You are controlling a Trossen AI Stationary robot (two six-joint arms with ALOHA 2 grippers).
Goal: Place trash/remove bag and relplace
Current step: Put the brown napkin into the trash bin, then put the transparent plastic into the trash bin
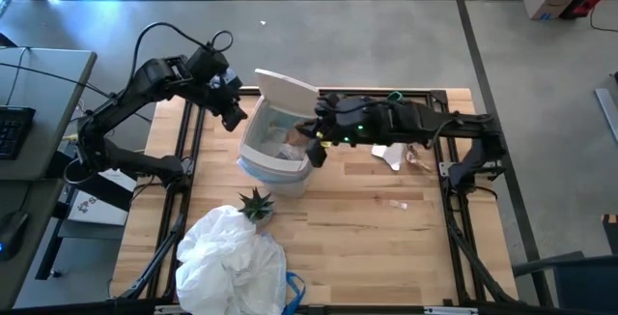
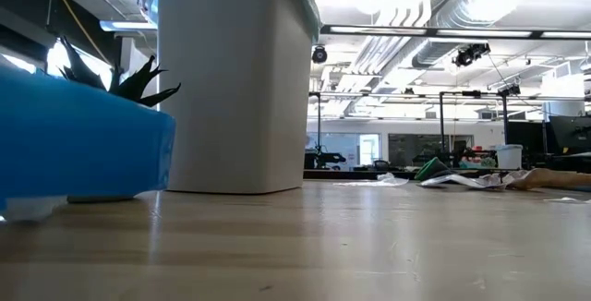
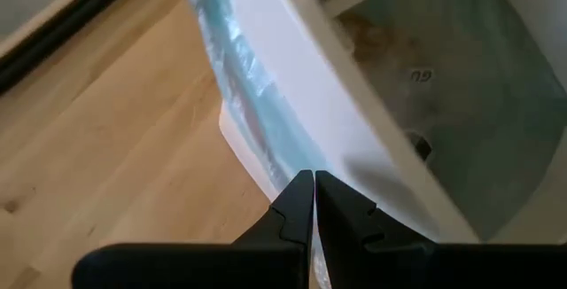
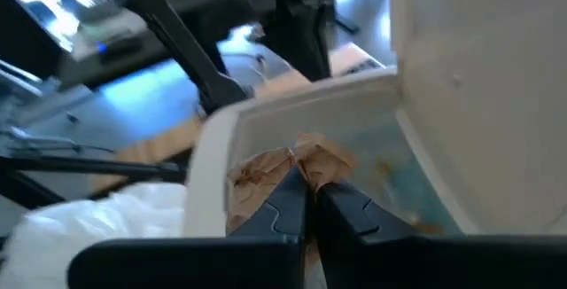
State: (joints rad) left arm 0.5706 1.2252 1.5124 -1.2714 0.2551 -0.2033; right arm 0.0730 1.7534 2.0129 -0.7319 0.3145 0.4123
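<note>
**Both hands at the bin's rim**

The white bin (image 1: pixel 275 146) stands upright near the middle of the wooden surface (image 1: pixel 367 238), its long axis vertical and its mouth facing up. Its swing lid (image 1: pixel 286 88) is tipped up at the far edge. The blue bag (image 3: pixel 232 54) lines the bin; its edge folds over the rim and hangs down the outside wall.

The left hand (image 3: pixel 314 181) sits at the bin's left rim, its fingers pressed together, with their tips at the bag's folded edge; whether they pinch the plastic cannot be told. The right hand (image 4: pixel 307 181) reaches over the right rim into the mouth, fingers pressed together, holding a crumpled brown paper (image 4: pixel 288 167).

More trash (image 1: pixel 394 154) lies on the surface right of the bin, under the right arm, with a small scrap (image 1: pixel 398 204) nearer the front. A potted plant (image 1: pixel 256 203) stands just in front of the bin, beside a heap of white plastic (image 1: pixel 232 257).
</note>
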